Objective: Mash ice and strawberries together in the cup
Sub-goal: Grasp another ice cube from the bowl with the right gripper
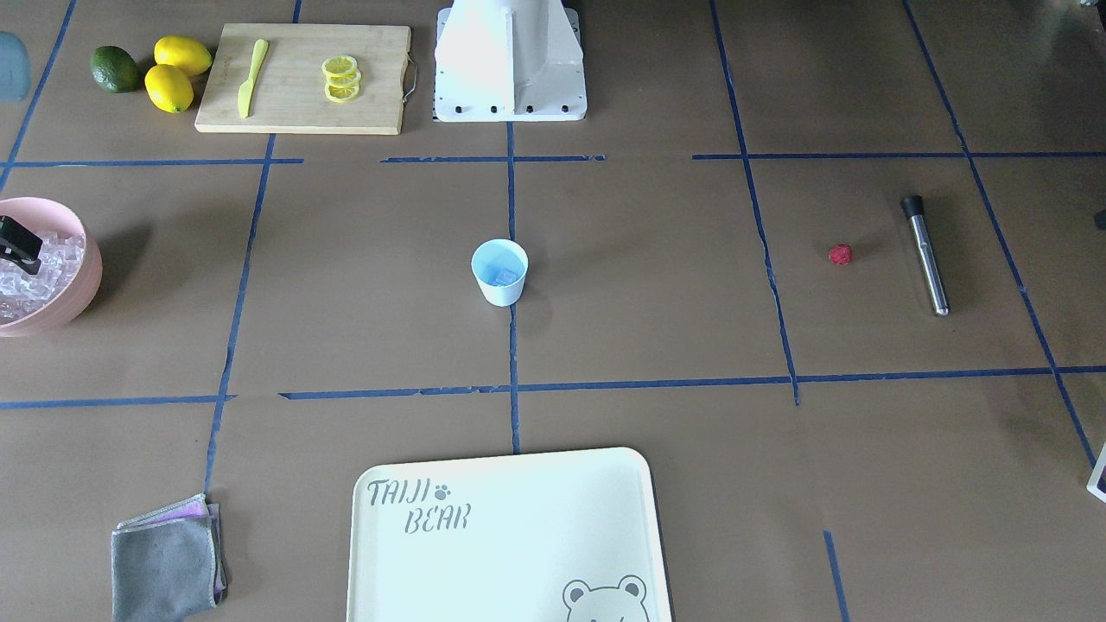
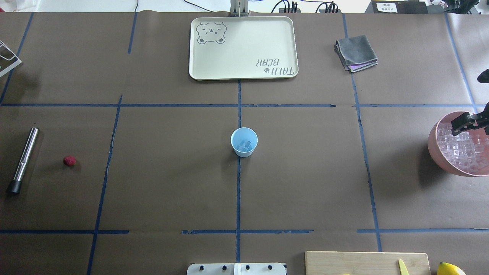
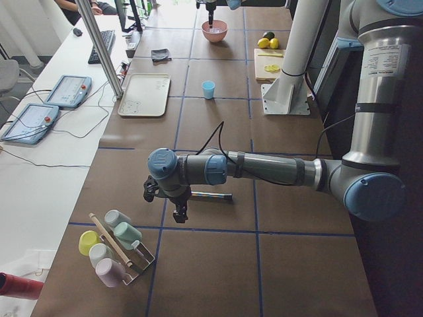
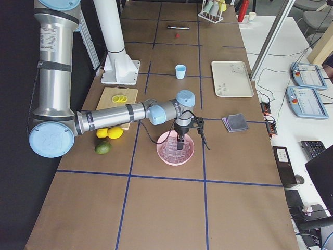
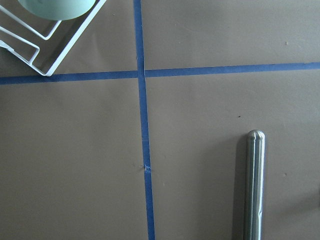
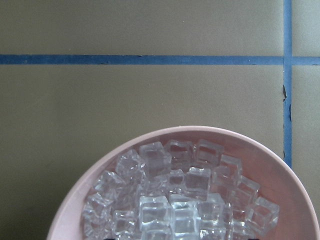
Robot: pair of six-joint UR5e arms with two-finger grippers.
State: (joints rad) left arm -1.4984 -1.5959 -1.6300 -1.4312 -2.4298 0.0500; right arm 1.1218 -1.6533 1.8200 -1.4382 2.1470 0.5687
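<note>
My right gripper hangs tips-down into the big round pink bowl, in among its heap of small clear ice cubes. The fingers are spread wide, not closed on a cube.

My left gripper points down over the brown table paper, far off to my left. It shows only from the side, so I cannot tell how its fingers stand. Near it lies the slim steel muddler rod with a black cap. It is flat on the table with its long axis running roughly front to back, the black cap toward me and the rounded bare steel end pointing away. To its right, apart from it, sits the small red strawberry.

The small light blue tapered plastic cup stands upright at the table's centre on a blue tape line, wide mouth up and narrow base down. There seem to be a couple of ice cubes at its bottom.
</note>
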